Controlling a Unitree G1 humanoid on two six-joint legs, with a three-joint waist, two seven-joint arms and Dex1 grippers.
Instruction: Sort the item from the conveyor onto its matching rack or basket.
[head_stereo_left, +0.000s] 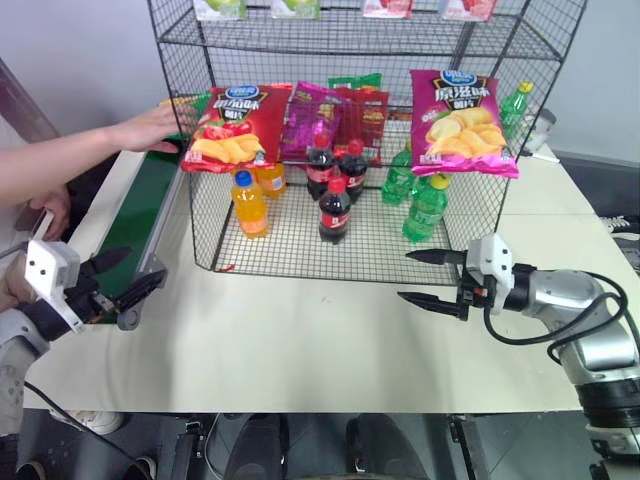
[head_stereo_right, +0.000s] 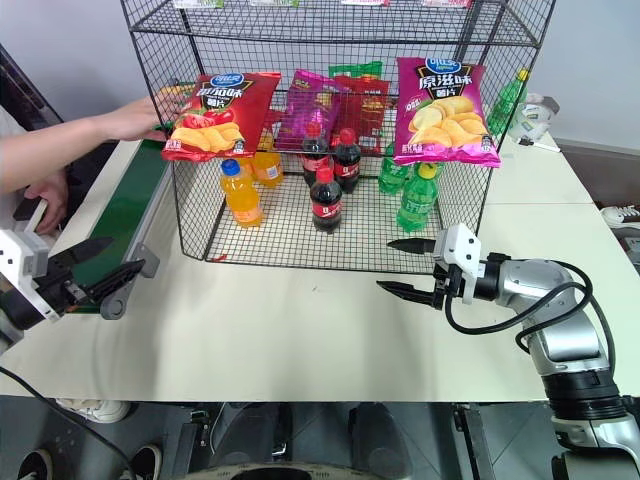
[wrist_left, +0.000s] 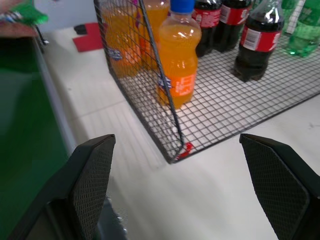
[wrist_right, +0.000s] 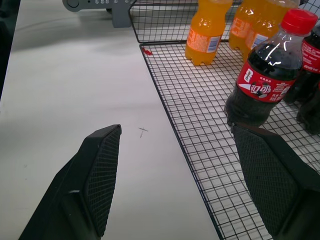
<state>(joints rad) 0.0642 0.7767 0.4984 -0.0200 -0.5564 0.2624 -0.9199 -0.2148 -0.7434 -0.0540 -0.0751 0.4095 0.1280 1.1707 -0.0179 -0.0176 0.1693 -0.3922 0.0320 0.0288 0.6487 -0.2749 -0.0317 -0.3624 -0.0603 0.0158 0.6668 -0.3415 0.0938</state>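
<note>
Both claws are just waiting with jaws spread and nothing in them. Far left, a person's bare hand (head_stereo_left: 150, 128) reaches over the long dark green conveyor belt (head_stereo_left: 135, 215), apparently setting down the shiny green crisp bag (head_stereo_left: 190, 110), mostly hidden at the belt's far end beside the tall black wire-mesh rack (head_stereo_left: 350, 215). Left gripper (head_stereo_left: 125, 277) hovers level by the belt's near end, right gripper (head_stereo_left: 432, 278) level before the rack.
</note>
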